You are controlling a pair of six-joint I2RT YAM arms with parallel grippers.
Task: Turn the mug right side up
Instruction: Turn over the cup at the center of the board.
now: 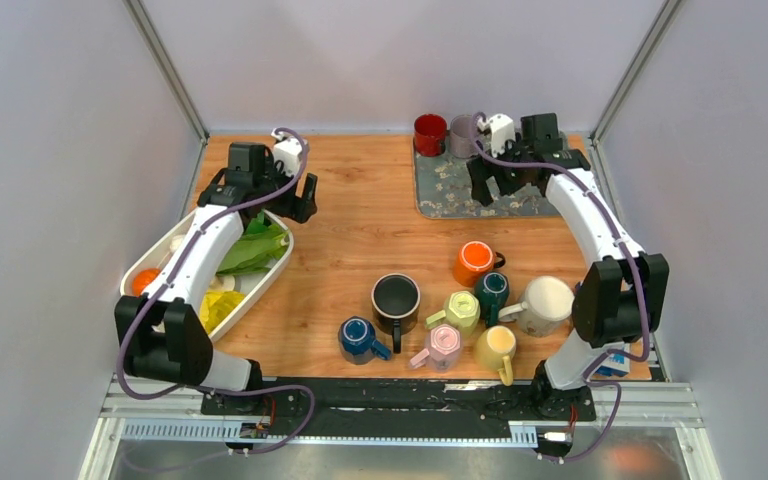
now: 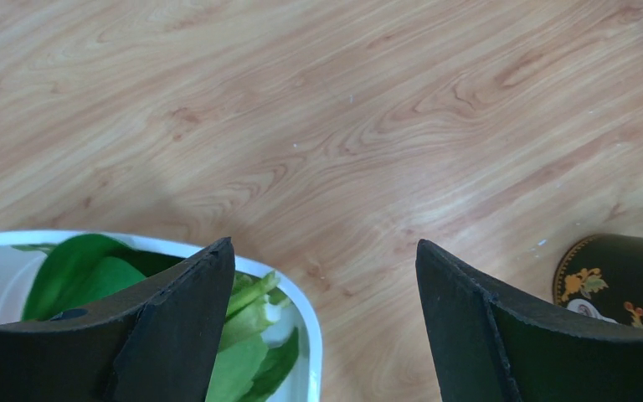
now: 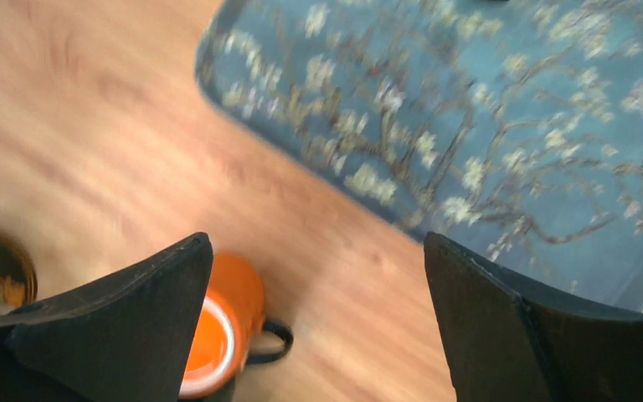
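Approach is in hand: the left gripper (image 2: 322, 244) and right gripper (image 1: 493, 188) both gape empty, the right above the mat (image 1: 440, 195), needing next to descend onto the seemingly inverted orange mug (image 1: 474, 261) near the mat's front edge.

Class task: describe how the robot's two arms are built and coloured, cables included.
Both the left arm and right arm have white tube-shaped links between black joint housings. A purple cable loops along each. Each arm ends in broad, black, wedge-shaped jaws.
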